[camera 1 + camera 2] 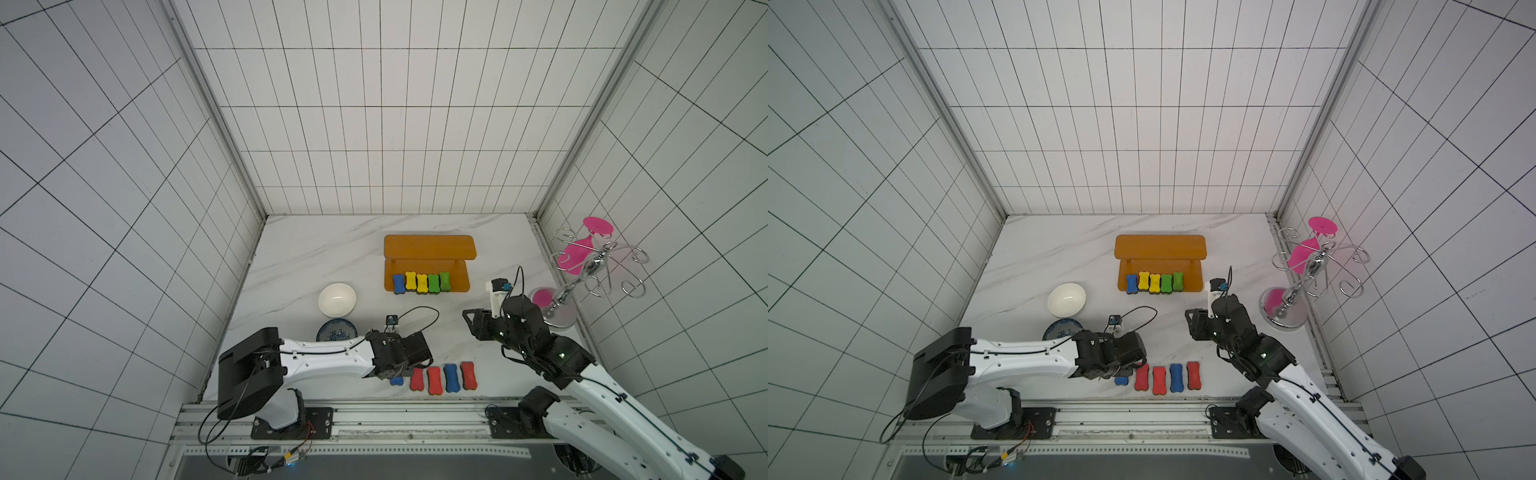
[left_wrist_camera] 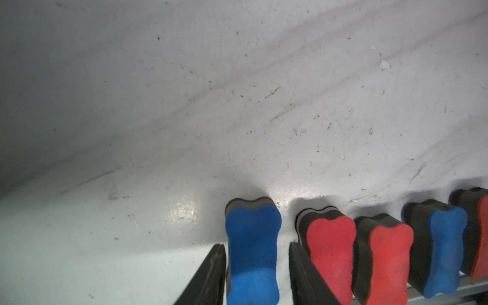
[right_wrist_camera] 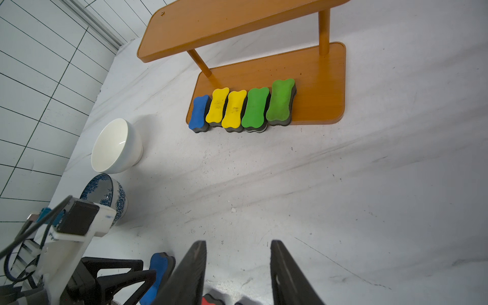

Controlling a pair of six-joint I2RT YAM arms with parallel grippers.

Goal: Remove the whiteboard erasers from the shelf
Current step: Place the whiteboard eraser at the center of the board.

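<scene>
Black, flat fingers of your left gripper (image 2: 256, 245) stood parted on either side of the end blue eraser (image 2: 252, 250), low over the table (image 2: 237, 105). A sliver of table showed between the foam and one finger, so the jaws were loose about it, not pinching. That eraser was a matte, bone-shaped foam block with a dark grey underside, lying flat. Just beside it ran four more of the same shape, side by side: three red erasers (image 2: 330, 250) and a second blue eraser (image 2: 446, 248) between the last two reds. You had this row of five well apart from the shelf (image 1: 459, 279), on its near side, towards the arm bases.

Your right gripper (image 3: 238, 241) hung above the marble-patterned table off the shelf's near right corner, its two dark fingers spread with nothing between them.

The shelf was smooth orange wood: two flat boards with rounded corners, joined by round posts. Along the front edge of its lower board sat five erasers packed in a line: a shelf blue eraser (image 3: 199, 112), two yellow erasers (image 3: 217, 105) and two green erasers (image 3: 256, 107). That made ten in all: three blue, three red, two yellow, two green.

To the shelf's left stood a glossy white bowl (image 1: 337, 299) and, nearer the bases, a blue-patterned bowl (image 1: 336, 331). To its right stood a chrome wire rack (image 1: 598, 270) carrying a pink stemmed glass.
</scene>
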